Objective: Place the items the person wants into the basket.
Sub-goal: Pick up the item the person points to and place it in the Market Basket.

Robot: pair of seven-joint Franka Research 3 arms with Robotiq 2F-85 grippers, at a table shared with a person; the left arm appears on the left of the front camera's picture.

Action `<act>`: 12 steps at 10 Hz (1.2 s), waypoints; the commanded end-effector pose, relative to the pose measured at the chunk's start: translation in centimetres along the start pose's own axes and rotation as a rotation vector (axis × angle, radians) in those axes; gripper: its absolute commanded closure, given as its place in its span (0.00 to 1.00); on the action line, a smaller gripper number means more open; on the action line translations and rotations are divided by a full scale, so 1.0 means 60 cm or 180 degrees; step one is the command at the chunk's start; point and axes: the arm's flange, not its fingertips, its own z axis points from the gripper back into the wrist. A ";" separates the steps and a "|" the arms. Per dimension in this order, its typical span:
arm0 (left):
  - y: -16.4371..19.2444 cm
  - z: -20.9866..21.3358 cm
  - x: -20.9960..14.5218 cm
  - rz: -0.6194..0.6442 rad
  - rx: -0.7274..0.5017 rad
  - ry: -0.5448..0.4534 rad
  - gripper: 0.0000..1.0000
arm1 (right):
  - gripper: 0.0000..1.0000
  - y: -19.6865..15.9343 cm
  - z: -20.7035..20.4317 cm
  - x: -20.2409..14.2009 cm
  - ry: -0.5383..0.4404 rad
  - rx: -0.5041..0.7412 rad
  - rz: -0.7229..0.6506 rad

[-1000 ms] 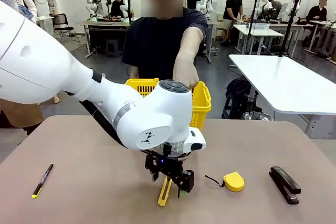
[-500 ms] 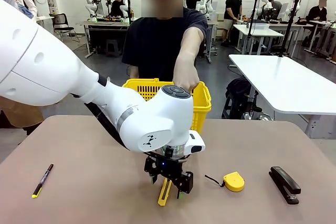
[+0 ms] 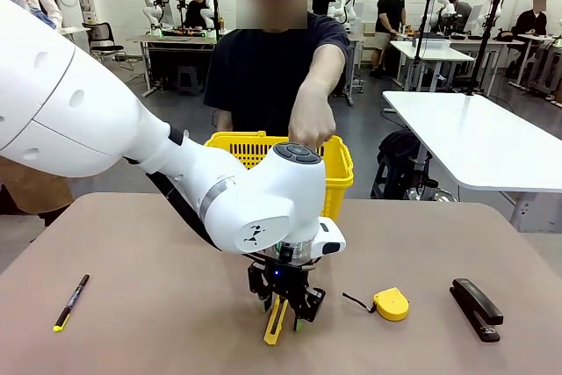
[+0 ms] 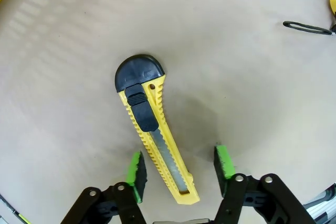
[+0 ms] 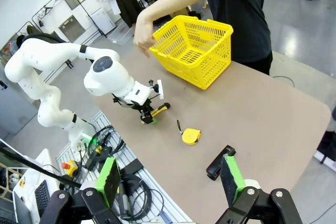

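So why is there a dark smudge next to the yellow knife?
Left wrist view: it's a soft shadow on the table beside the utility knife, which looks sharp; faint stripes of shade top left. Front view: the left tool darkens the table beneath it.

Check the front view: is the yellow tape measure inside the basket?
No, the tape measure lies on the table, apart from the basket.

The utility knife is yellow and black, the lattice basket yellow, the stapler black.
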 end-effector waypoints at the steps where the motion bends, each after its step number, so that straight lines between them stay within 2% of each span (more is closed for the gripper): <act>1: -0.005 -0.001 0.000 0.0076 0.0038 -0.0076 1.00 | 0.00 -0.002 0.002 0.003 -0.0054 0.0058 0.0045; 2: -0.005 -0.001 0.001 0.0076 0.0037 -0.0063 1.00 | 0.00 -0.002 0.002 0.003 -0.0054 0.0058 0.0045; 3: -0.005 -0.002 0.001 0.0071 0.0039 -0.0050 0.90 | 0.00 -0.002 0.002 0.003 -0.0054 0.0058 0.0045; 4: -0.005 -0.002 0.002 0.0078 0.0046 -0.0043 0.99 | 0.00 -0.002 0.002 0.003 -0.0054 0.0058 0.0045; 8: -0.002 0.011 0.002 0.0077 0.0003 0.0036 1.00 | 0.00 -0.002 0.002 0.003 -0.0054 0.0058 0.0045; 9: 0.005 0.054 -0.003 -0.0038 -0.0033 0.0217 1.00 | 0.00 -0.002 0.002 0.003 -0.0054 0.0058 0.0045; 12: 0.030 0.269 -0.050 -0.0075 0.0194 -0.0018 1.00 | 0.00 -0.002 0.002 0.003 -0.0054 0.0058 0.0045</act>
